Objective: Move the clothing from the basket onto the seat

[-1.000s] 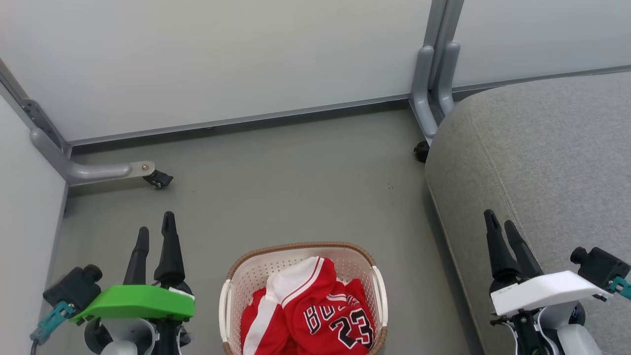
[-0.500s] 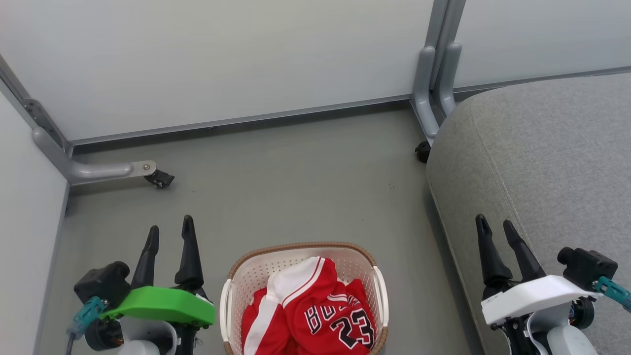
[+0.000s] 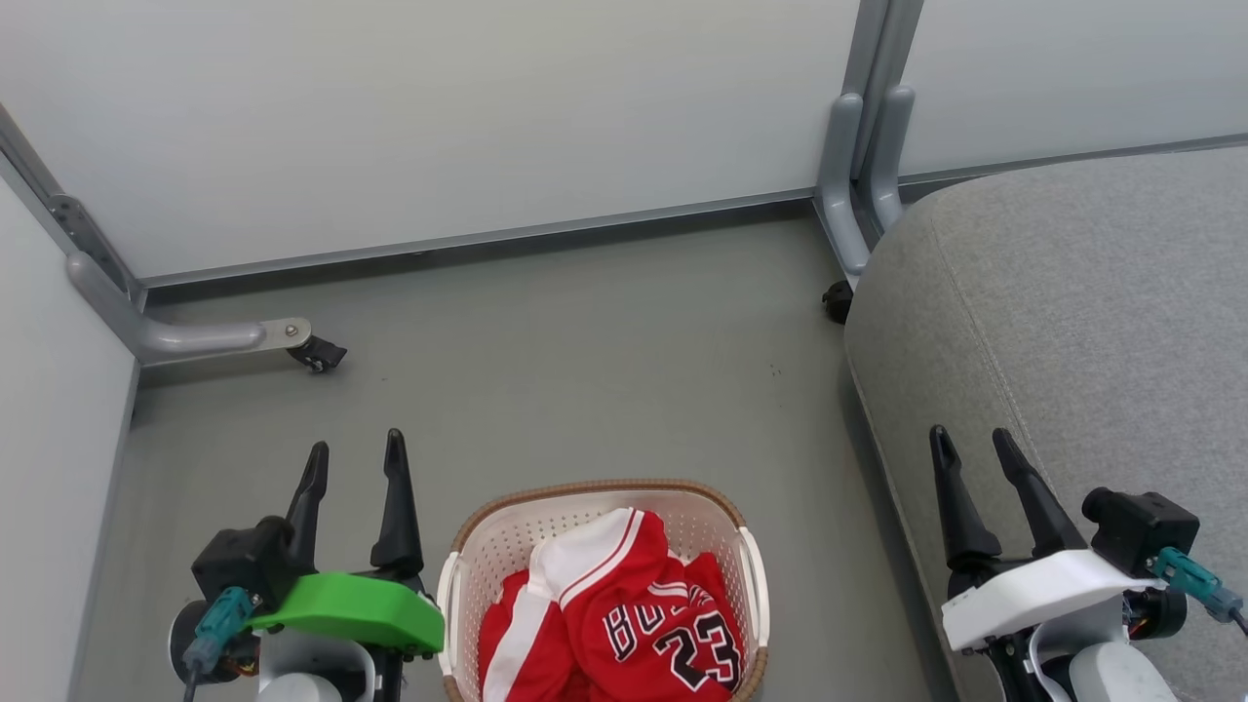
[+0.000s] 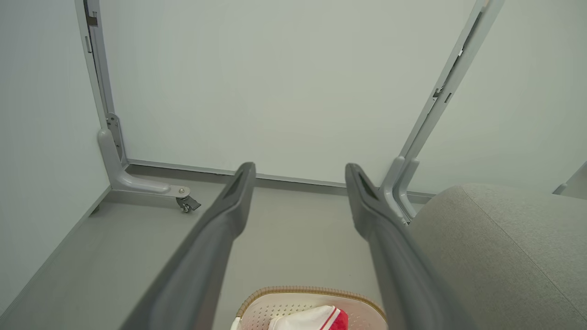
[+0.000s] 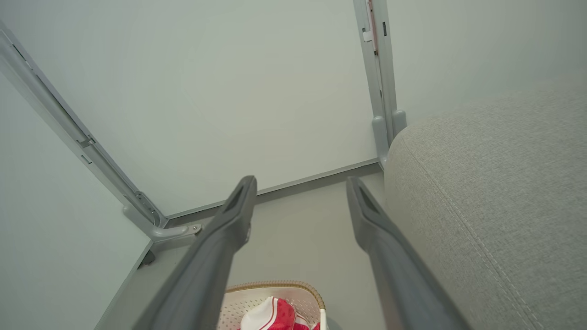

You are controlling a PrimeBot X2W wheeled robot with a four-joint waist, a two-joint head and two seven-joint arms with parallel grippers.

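The left claw is wide open and holds nothing. The right claw is wide open too, with nothing in it. The basket sits on the floor between the two claws, nearer the left claw. The red clothes lie inside it. The grey seat is close by the right claw, on its right side.

The red jersey, lying in the basket, bears the number "23" in black figures edged white. Above it runs black lettering cut short by folds, of which only "BU" reads clearly.
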